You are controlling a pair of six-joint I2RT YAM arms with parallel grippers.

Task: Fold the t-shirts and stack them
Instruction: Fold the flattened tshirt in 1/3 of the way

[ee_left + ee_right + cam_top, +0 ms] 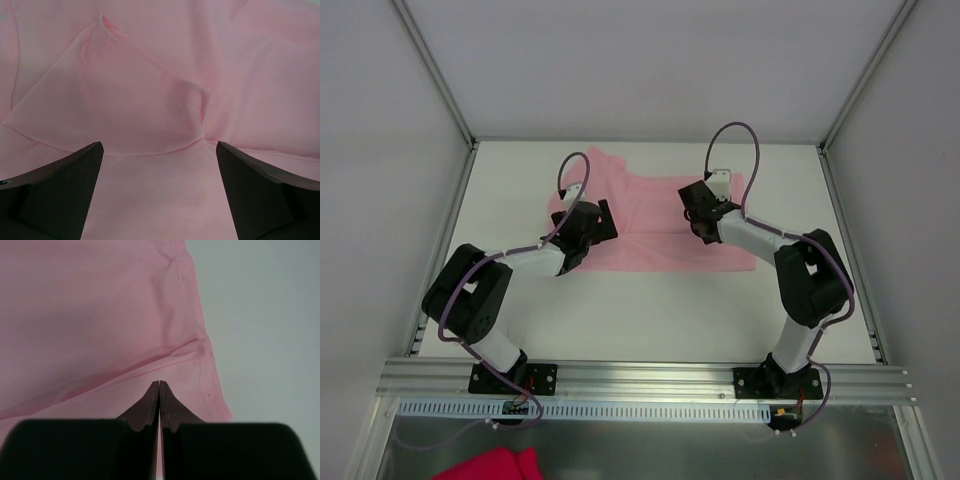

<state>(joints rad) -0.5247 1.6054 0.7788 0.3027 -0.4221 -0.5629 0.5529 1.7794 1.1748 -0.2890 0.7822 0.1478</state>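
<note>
The pale pink t-shirt (pixel 650 215) lies spread on the white table at the back middle, with soft folds. It fills the left wrist view (pixel 150 100), where a loose flap is folded over. My left gripper (pixel 603 222) is over the shirt's left part, open, with its fingers (pixel 60 185) wide apart just above the cloth and nothing between them. My right gripper (pixel 698 212) is over the shirt's right part. Its fingertips (pixel 159 385) are pressed together above the cloth near the hemmed edge (pixel 200 347). No cloth shows bunched at the tips.
Grey walls enclose the table (pixel 650 320) on the left, back and right. An aluminium rail (pixel 650 380) carries both arm bases along the near edge. A deep magenta cloth (pixel 492 466) lies below the rail at the bottom left.
</note>
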